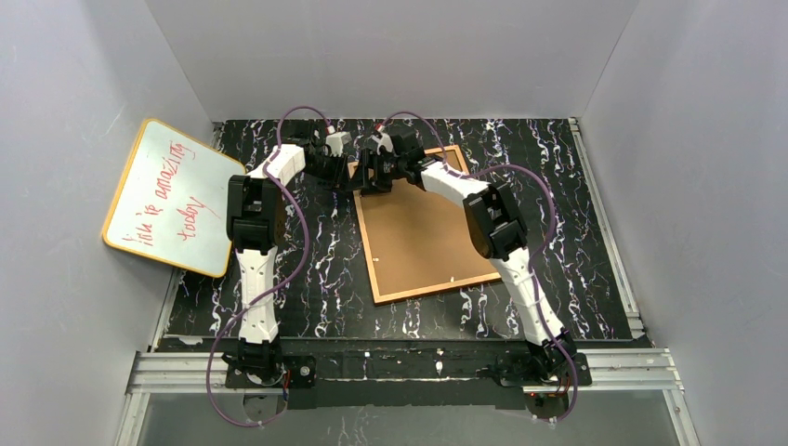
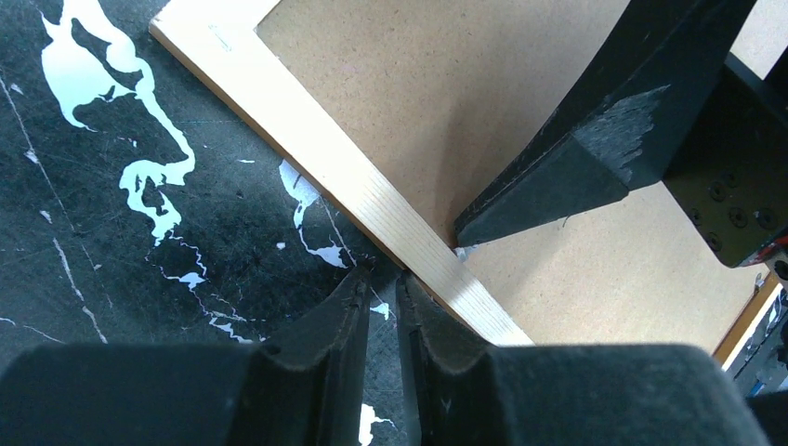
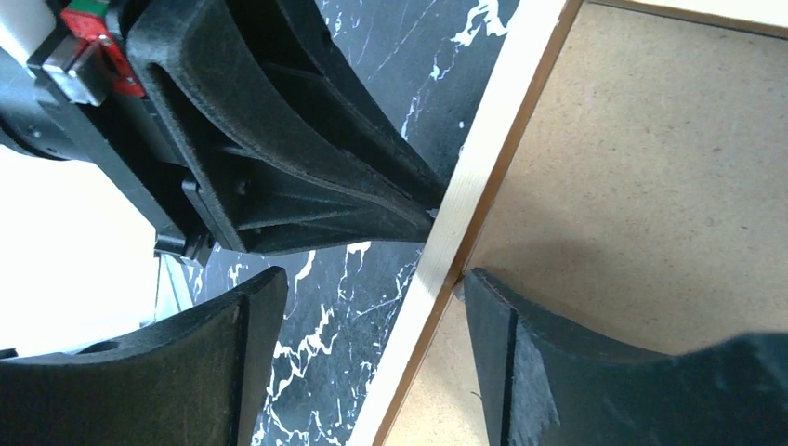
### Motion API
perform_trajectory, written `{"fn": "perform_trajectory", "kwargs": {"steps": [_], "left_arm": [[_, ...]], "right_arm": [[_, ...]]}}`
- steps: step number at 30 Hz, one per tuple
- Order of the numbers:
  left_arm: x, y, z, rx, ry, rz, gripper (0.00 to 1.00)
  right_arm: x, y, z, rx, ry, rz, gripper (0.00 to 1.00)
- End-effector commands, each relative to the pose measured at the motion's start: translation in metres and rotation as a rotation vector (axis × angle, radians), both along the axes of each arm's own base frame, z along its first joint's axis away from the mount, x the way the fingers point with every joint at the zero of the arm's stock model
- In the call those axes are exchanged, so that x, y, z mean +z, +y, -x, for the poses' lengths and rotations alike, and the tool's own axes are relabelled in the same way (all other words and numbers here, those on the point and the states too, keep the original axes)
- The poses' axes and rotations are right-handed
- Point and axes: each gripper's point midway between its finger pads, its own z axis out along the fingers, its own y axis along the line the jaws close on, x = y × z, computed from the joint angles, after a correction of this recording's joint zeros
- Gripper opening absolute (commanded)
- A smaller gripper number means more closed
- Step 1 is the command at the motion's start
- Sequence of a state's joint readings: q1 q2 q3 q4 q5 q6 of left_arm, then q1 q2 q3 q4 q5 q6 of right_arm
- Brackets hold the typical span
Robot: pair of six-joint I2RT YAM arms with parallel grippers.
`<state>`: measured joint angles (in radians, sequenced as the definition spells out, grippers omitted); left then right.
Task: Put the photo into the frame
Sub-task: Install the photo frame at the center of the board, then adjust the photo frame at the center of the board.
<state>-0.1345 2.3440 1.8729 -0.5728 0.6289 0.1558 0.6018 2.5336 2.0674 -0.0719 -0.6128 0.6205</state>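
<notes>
Both pincers meet the frame (image 1: 413, 223)'s left rail.

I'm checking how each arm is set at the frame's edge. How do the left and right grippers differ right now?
The left gripper has its black fingers nearly together, tips at the outer edge of the orange-brown wooden picture frame; the right gripper stands wide open. The left's tips sit on the black marbled table side; the right's fingers straddle the pale border, one on the brown backing. Both work the same far-left edge, close together.
</notes>
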Motion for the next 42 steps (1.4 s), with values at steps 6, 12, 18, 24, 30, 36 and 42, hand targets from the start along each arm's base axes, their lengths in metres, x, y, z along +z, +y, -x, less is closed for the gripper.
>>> {"fn": "perform_trajectory", "kwargs": {"steps": [6,12,18,24,30,36,42], "left_arm": [[0.003,-0.002,0.028,-0.055,0.052,-0.034,0.18],[0.007,0.006,0.067,-0.153,0.073,-0.062,0.25],[-0.002,-0.002,0.124,-0.297,0.103,-0.107,0.29],[-0.01,-0.022,0.167,-0.403,0.141,-0.121,0.29],[-0.011,-0.036,0.19,-0.48,0.151,-0.12,0.28],[-0.012,-0.06,0.227,-0.633,0.216,-0.046,0.33],[0.008,-0.075,0.256,-0.807,0.268,0.012,0.4]], "right_arm": [[0.072,-0.064,-0.06,-0.181,-0.084,-0.062,0.88],[0.108,-0.198,-0.11,-0.541,-0.088,-0.029,0.99],[0.053,-0.324,-0.12,-0.834,0.038,0.127,0.99],[0.016,-0.314,-0.117,-0.759,0.142,0.12,0.99],[0.01,-0.255,-0.116,-0.607,0.173,0.082,0.99],[0.014,-0.17,-0.104,-0.383,0.192,0.016,0.99],[0.011,-0.138,-0.087,-0.326,0.217,0.035,0.99]]}}
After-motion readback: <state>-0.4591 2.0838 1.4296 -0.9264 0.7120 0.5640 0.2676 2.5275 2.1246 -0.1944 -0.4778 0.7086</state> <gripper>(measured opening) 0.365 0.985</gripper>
